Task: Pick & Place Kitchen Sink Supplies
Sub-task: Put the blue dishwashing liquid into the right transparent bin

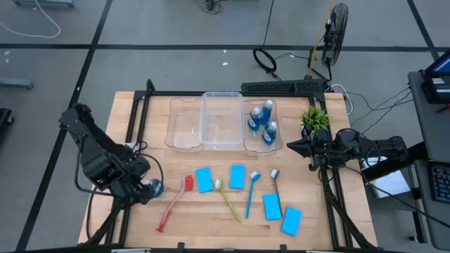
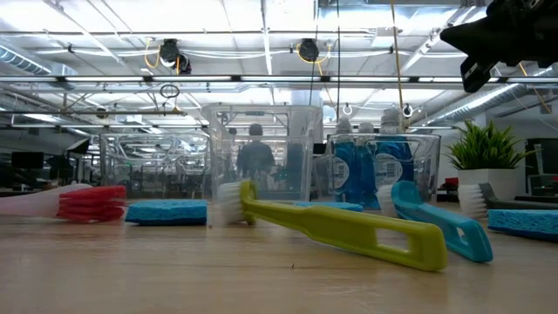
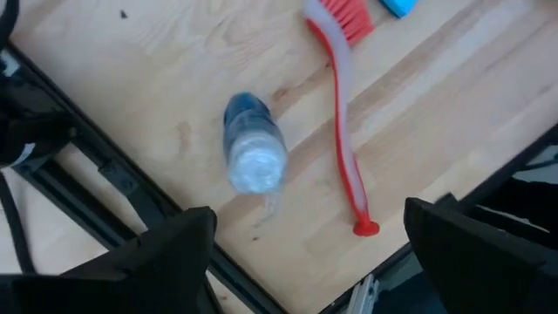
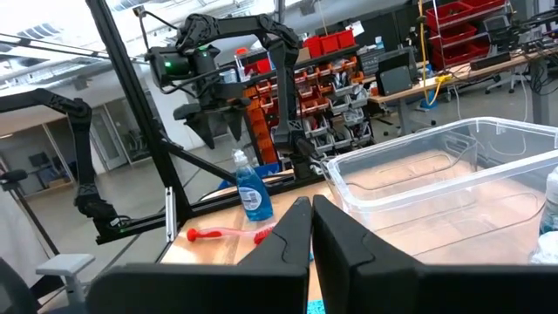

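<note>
A small blue bottle (image 3: 253,150) stands upright on its base on the wood near the table's left edge (image 1: 154,187). My left gripper (image 3: 307,222) hangs above it, pointing down, open, with one finger on each side and clear of the bottle; the right wrist view shows the gripper (image 4: 218,131) above the bottle's cap. The red brush (image 1: 172,204) lies beside the bottle. My right gripper (image 1: 292,145) is shut and empty, held level at the table's right by the plant. Three more blue bottles (image 1: 263,121) stand in the right-hand clear bin.
Three clear bins (image 1: 219,119) line the far middle. Yellow-green (image 1: 227,199), blue (image 1: 251,193) and grey (image 1: 275,184) brushes and several light-blue sponges (image 1: 204,179) lie across the near middle. A potted plant (image 1: 315,117) stands at the far right. A black frame rail (image 3: 113,179) runs beside the bottle.
</note>
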`<action>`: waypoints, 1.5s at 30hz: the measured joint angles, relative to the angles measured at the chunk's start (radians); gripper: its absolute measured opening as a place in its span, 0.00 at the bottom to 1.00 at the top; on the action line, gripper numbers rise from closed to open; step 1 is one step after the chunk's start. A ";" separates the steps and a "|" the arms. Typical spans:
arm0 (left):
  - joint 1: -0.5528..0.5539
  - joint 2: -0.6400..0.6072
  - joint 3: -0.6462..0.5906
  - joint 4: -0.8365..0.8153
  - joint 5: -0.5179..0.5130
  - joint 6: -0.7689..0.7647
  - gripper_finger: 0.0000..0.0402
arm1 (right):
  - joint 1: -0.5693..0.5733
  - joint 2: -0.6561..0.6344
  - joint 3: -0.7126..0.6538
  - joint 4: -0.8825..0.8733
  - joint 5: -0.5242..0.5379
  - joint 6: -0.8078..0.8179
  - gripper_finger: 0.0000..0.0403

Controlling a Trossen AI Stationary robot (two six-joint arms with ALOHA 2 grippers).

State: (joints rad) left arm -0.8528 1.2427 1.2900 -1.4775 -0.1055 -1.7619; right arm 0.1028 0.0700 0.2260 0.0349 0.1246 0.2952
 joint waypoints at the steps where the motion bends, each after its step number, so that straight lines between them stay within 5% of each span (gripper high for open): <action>1: 0.000 0.000 0.000 0.005 0.000 0.000 0.93 | 0.000 0.000 0.000 0.000 0.000 0.000 0.00; 29: 0.000 0.008 -0.016 0.057 -0.003 0.066 0.94 | 0.000 0.000 0.000 0.000 0.000 0.011 0.00; 45: 0.002 0.008 -0.208 0.154 -0.008 -0.056 0.78 | 0.000 0.000 0.000 0.006 0.003 0.011 0.00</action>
State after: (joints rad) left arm -0.8513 1.2507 1.0823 -1.3236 -0.1133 -1.8177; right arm 0.1028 0.0704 0.2260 0.0410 0.1280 0.3065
